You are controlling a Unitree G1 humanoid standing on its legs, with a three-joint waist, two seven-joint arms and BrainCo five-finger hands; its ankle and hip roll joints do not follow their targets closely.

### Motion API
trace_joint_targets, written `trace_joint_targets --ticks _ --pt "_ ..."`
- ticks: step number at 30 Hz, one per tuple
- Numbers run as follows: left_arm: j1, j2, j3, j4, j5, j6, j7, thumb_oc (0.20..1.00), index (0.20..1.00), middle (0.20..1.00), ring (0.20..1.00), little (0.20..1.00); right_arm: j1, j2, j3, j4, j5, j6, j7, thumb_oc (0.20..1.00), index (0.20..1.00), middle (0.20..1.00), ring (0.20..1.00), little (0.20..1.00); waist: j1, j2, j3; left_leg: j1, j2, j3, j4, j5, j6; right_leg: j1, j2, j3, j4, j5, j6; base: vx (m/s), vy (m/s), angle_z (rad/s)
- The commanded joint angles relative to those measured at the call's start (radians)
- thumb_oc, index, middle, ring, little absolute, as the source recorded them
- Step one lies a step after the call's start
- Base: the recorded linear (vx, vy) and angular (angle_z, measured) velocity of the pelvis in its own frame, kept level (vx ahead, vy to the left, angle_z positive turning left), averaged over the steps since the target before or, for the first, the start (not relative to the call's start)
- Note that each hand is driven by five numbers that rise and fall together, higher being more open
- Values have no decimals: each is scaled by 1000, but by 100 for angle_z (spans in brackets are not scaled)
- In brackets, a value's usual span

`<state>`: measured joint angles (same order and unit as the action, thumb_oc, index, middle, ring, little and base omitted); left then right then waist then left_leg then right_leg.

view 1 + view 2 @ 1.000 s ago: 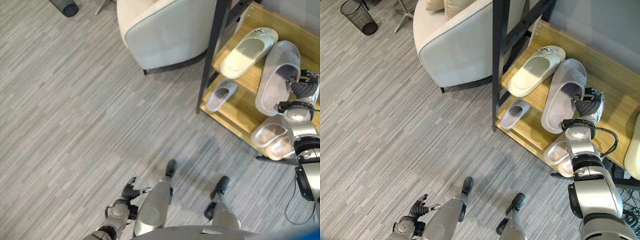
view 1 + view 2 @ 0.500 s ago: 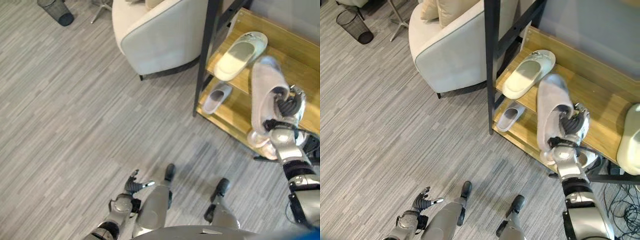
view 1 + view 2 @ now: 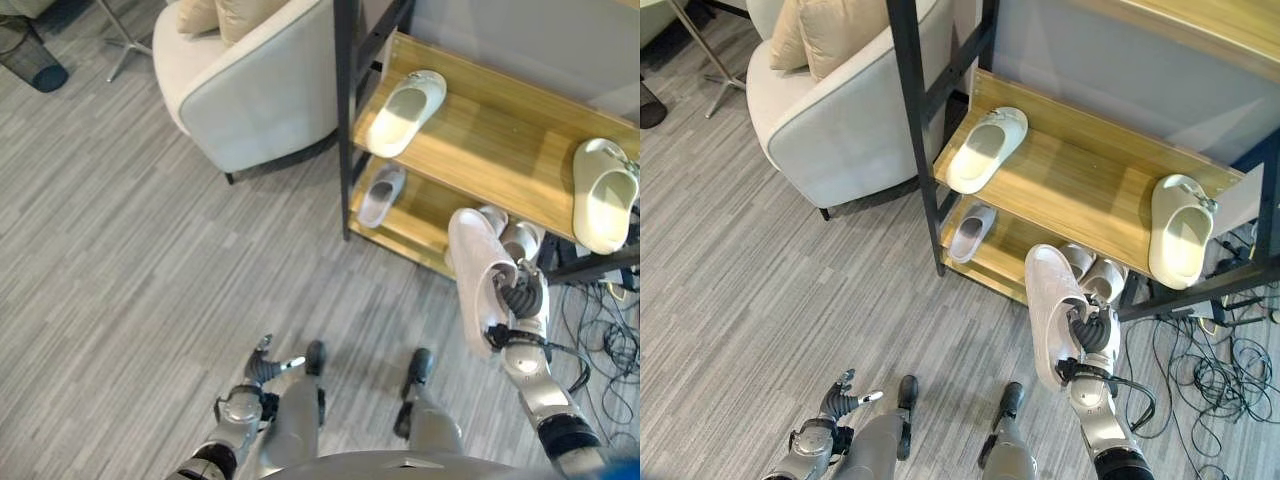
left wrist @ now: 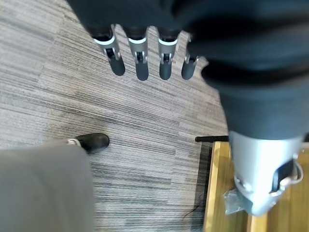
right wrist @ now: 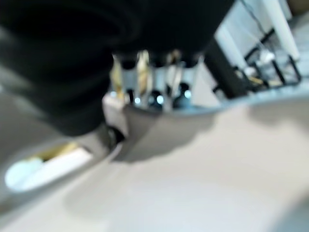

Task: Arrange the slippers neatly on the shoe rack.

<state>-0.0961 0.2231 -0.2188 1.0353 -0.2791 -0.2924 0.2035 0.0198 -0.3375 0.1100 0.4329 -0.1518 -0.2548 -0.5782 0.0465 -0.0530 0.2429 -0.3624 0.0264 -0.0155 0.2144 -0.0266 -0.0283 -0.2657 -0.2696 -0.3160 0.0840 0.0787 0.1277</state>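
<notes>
My right hand (image 3: 521, 301) is shut on a pale grey slipper (image 3: 472, 272), fingers curled inside its opening. It holds the slipper upright in the air in front of the wooden shoe rack (image 3: 490, 150), off the shelves. The right wrist view shows the fingers (image 5: 144, 72) hooked over the slipper's (image 5: 193, 183) edge. Two cream slippers lie far apart on the upper shelf, one at the left (image 3: 405, 100) and one at the right (image 3: 603, 195). On the lower shelf lie a small grey slipper (image 3: 378, 195) and a pale pair (image 3: 515, 236). My left hand (image 3: 262, 365) hangs open beside my left leg.
A cream armchair (image 3: 250, 90) stands against the rack's left post. A black mesh bin (image 3: 30, 65) sits at the far left. Loose cables (image 3: 1220, 370) lie on the floor to the right of the rack. Grey plank floor (image 3: 120, 250) spreads to the left.
The right hand has lifted the grey slipper off the upper shelf and drawn it back and down in front of the rack. The camera has shifted, showing more of the rack.
</notes>
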Motion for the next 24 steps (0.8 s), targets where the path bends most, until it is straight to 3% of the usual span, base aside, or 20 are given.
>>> trace_joint_targets --ticks 1,3,8,9,10,15,19,24 --pt "-19 27 52 -24 -146 -62 33 1000 1000 1000 1000 1000 -37 -39 -19 -104 -8 -74 24 200 200 200 200 200 -16 15 55 -75 13 -61 39 -1 -31 100 -61 48 89 -97 50 -116 25 -23" --pt "-58 35 130 -85 -317 -123 59 1000 1000 1000 1000 1000 -30 -19 16 -103 12 -84 26 200 200 200 200 200 -32 15 88 -163 35 -65 161 -26 -31 -22 -56 94 257 -160 25 -176 36 -15" --pt "-99 38 195 -113 -427 -163 86 1000 1000 1000 1000 1000 -34 -32 42 -106 7 -89 21 200 200 200 200 200 -40 14 94 -258 51 -73 274 -56 -31 -133 -52 118 396 -208 10 -42 -6 -10" --pt "-126 35 220 -116 -466 -181 100 1000 1000 1000 1000 1000 -45 -45 58 -108 0 -90 15 200 200 200 200 200 -42 11 91 -302 62 -81 346 -110 -38 -187 -50 135 478 -261 10 60 -31 4" --pt "-138 32 235 -119 -501 -194 104 1000 1000 1000 1000 1000 -53 -53 65 -113 -3 -93 12 200 200 200 200 200 -44 11 91 -327 65 -85 366 -116 -39 -220 -49 141 507 -272 7 56 -32 -2" --pt "-226 7 290 -153 -672 -229 102 1000 1000 1000 1000 1000 -138 -73 101 -104 -9 -84 -28 200 200 200 200 200 -51 9 96 -492 72 -101 485 -151 -36 -407 -50 164 656 -330 -8 -21 -7 -9" --pt "-259 5 302 -172 -731 -237 88 1000 1000 1000 1000 1000 -185 -76 103 -97 -7 -75 -48 200 200 200 200 200 -55 13 90 -567 66 -108 536 -165 -31 -489 -54 178 712 -349 -15 0 -5 -3" --pt "-326 -2 295 -207 -804 -238 81 1000 1000 1000 1000 1000 -314 -94 83 -63 3 -45 -85 200 200 200 200 200 -62 30 72 -792 47 -128 738 -238 -21 -728 -84 245 919 -437 -55 43 -2 2"
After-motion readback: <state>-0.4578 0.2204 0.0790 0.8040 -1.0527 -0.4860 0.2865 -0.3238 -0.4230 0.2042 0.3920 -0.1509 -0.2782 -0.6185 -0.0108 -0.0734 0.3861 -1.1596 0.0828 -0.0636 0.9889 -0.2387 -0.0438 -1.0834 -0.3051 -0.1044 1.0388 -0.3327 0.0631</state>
